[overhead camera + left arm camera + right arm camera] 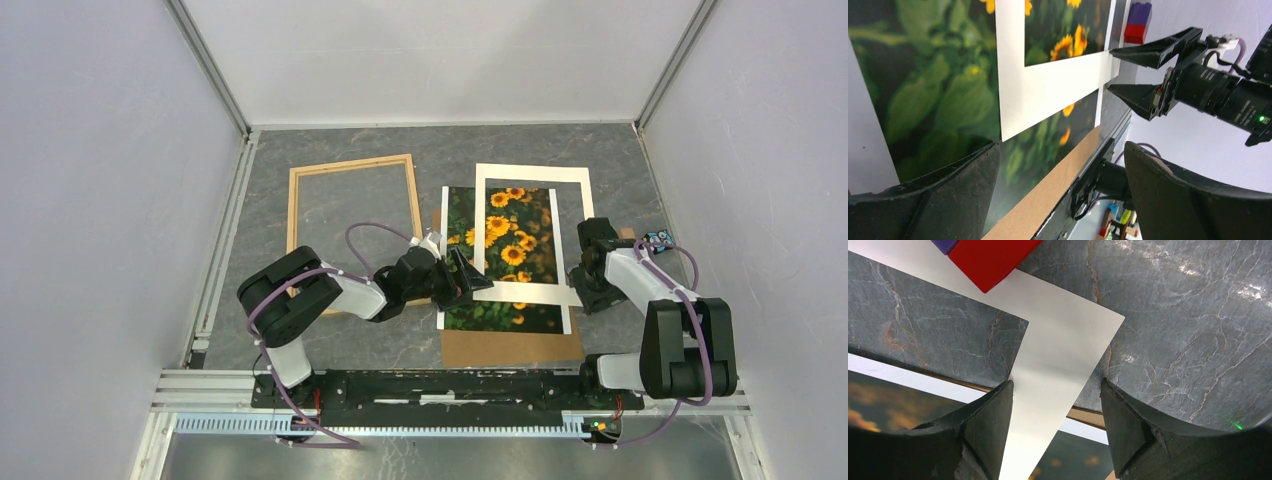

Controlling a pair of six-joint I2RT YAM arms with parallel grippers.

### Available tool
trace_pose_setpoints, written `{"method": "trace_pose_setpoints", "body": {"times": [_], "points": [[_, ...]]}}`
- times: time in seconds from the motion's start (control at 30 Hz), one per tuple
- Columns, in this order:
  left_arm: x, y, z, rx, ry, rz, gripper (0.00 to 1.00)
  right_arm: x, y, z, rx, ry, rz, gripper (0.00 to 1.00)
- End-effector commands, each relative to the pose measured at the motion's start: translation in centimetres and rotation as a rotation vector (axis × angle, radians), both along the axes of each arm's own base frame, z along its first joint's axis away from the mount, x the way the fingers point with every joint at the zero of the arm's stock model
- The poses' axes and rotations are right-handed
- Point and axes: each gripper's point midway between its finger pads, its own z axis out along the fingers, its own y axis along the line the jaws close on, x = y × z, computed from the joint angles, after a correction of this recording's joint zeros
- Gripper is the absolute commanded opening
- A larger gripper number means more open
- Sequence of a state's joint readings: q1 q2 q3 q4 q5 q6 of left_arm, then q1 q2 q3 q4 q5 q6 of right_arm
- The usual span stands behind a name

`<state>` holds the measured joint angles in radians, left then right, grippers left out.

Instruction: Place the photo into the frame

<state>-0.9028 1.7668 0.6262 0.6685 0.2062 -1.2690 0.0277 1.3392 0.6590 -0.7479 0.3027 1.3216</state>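
Observation:
The photo point(505, 250), yellow blooms on dark green, lies flat at mid-table on a brown board point(510, 348). A white mat point(530, 175) lies askew over its right part. The light-wood frame point(350, 163) lies apart at the back left, with bare table inside it. My left gripper point(470, 278) hovers open at the photo's left edge; close up, the photo point(938, 85) and mat fill the left part of that view and nothing sits between the fingers point(968, 185). My right gripper point(1057, 385) is open, its fingers straddling the near right corner strip of the mat point(1063, 350).
A red and blue block point(657, 238) stands by the right wall just beyond the right gripper, and shows again as the block point(988, 255) on the mat's edge. Walls close in the table on three sides. The arm bases and a rail line the near edge.

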Motion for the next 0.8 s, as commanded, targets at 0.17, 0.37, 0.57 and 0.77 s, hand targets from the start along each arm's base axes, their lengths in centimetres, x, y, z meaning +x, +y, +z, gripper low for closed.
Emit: {"method": "trace_pose_setpoints", "body": {"times": [0.17,0.37,0.57,0.77], "points": [[2.3,1.7,-1.9,0.101,0.005,0.166,1.00,-0.4,0.6,-2.1,0.045,0.013,-0.013,0.69],[2.3,0.9,-3.0,0.111,0.041,0.149,1.00,-0.4,0.5,-2.1,0.049,0.013,-0.010,0.68],[1.9,-1.6,-2.0,-0.006,0.053,0.070,1.00,-0.5,1.0,-2.4,0.074,0.014,-0.001,0.67],[1.6,-4.2,0.8,-0.171,0.044,-0.016,1.00,-0.4,1.1,-2.5,0.078,0.009,0.005,0.66]]}}
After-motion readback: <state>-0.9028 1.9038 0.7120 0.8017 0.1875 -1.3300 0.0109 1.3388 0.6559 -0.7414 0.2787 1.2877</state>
